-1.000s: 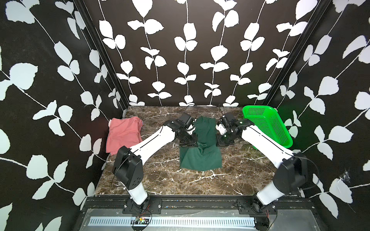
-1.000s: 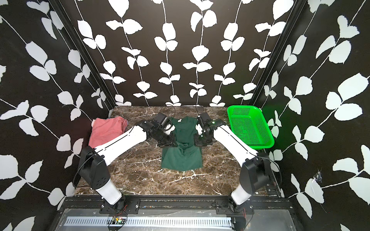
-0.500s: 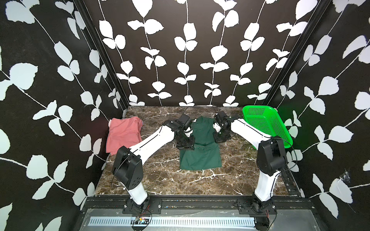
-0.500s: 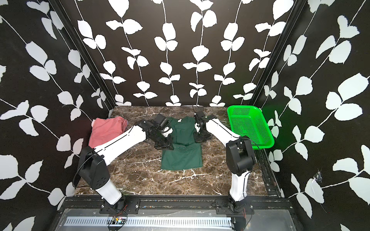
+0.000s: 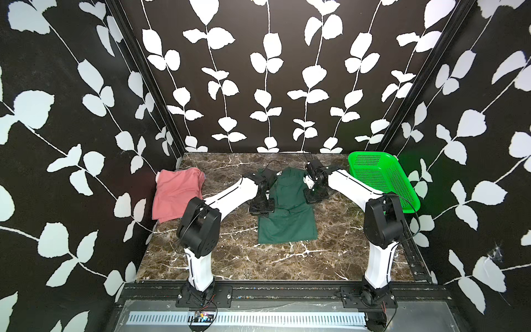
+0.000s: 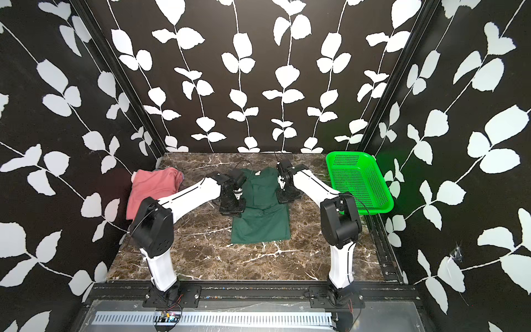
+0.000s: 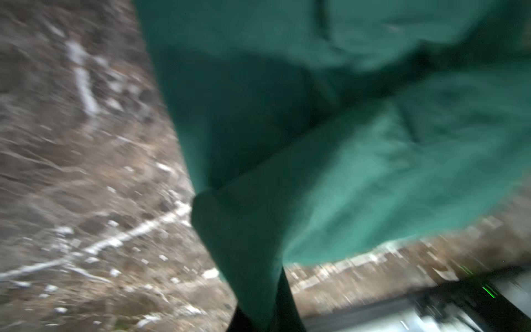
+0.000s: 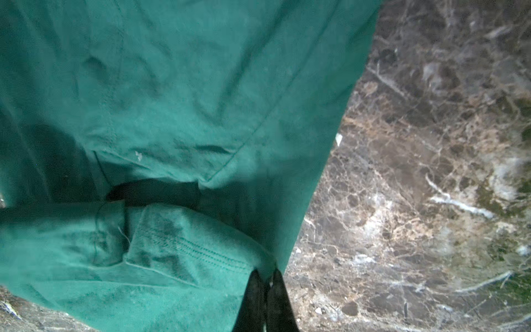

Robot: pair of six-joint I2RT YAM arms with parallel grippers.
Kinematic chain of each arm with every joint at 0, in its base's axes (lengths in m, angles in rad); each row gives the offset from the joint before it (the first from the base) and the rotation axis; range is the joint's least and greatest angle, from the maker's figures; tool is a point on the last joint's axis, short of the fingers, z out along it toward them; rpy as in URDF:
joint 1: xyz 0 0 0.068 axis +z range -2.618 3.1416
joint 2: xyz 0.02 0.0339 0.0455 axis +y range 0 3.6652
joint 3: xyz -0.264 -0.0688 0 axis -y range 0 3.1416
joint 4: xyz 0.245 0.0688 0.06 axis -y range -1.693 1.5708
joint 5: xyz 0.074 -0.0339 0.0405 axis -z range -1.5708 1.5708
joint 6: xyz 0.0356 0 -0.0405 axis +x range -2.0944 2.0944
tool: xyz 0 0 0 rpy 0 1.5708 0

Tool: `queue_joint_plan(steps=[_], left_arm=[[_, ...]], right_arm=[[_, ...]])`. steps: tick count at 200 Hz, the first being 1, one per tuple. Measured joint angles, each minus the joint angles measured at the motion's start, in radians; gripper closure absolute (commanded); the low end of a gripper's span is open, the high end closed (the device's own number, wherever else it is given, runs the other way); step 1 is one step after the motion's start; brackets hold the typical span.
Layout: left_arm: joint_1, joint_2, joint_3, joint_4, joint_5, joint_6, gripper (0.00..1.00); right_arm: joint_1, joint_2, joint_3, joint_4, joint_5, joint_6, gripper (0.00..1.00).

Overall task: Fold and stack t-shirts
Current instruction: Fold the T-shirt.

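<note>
In both top views the green tee (image 5: 287,221) (image 6: 260,224) lies narrow and long on the middle of the bench (image 5: 258,264). The left hand (image 5: 261,206) and right hand (image 5: 314,197) sit at its side edges, with the pink tee (image 5: 175,192) to the left and a basket (image 5: 382,178) to the right. The blurred left wrist view shows the left hand (image 7: 258,319) closed on a fold of the green tee (image 7: 344,143). In the right wrist view the right hand (image 8: 266,290) is pinched shut on its stitched hem.

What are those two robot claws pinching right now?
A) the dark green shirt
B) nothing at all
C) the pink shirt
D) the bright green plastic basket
A: in the wrist views, the left gripper and the right gripper are each shut on an edge of the dark green shirt.
</note>
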Motion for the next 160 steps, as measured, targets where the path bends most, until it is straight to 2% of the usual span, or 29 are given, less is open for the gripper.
queue_joint_plan(steps=[49, 90, 100, 103, 106, 109, 111, 115, 117, 122, 125, 127, 160], left_arm=[[0.015, 0.072, 0.124, 0.029, -0.109, 0.023, 1.0], [0.028, 0.085, 0.145, 0.042, -0.137, 0.025, 1.0], [0.031, 0.085, 0.145, 0.042, -0.142, 0.025, 0.8], [0.031, 0.086, 0.145, 0.041, -0.144, 0.024, 0.7], [0.032, 0.087, 0.145, 0.04, -0.145, 0.027, 0.57], [0.033, 0.087, 0.145, 0.039, -0.147, 0.023, 0.46], [0.033, 0.088, 0.145, 0.039, -0.148, 0.024, 0.3], [0.034, 0.089, 0.145, 0.036, -0.151, 0.021, 0.07], [0.034, 0.09, 0.145, 0.035, -0.153, 0.021, 0.02], [0.036, 0.092, 0.145, 0.031, -0.155, 0.019, 0.01], [0.037, 0.093, 0.145, 0.028, -0.157, 0.018, 0.01], [0.038, 0.095, 0.145, 0.026, -0.159, 0.017, 0.01], [0.045, 0.086, 0.101, 0.045, -0.183, 0.001, 0.01]], right_arm=[[0.0, 0.0, 0.0, 0.03, 0.0, 0.008, 1.0], [0.0, 0.002, 0.0, 0.061, 0.016, 0.007, 1.0], [0.0, 0.007, 0.001, 0.067, 0.028, 0.006, 1.0], [0.0, 0.009, 0.001, 0.068, 0.032, 0.006, 0.95], [0.0, 0.014, 0.003, 0.066, 0.038, 0.005, 0.84], [0.0, 0.018, 0.006, 0.064, 0.044, 0.005, 0.69], [0.0, 0.023, 0.01, 0.061, 0.049, 0.008, 0.59], [0.0, 0.029, 0.015, 0.058, 0.055, 0.005, 0.43], [0.0, 0.033, 0.018, 0.059, 0.061, 0.005, 0.34], [0.0, 0.042, 0.023, 0.06, 0.072, 0.004, 0.22], [0.0, 0.047, 0.025, 0.061, 0.077, 0.003, 0.06], [-0.001, 0.049, 0.026, 0.063, 0.081, 0.003, 0.02], [-0.001, 0.047, 0.02, 0.089, 0.103, -0.011, 0.02]])
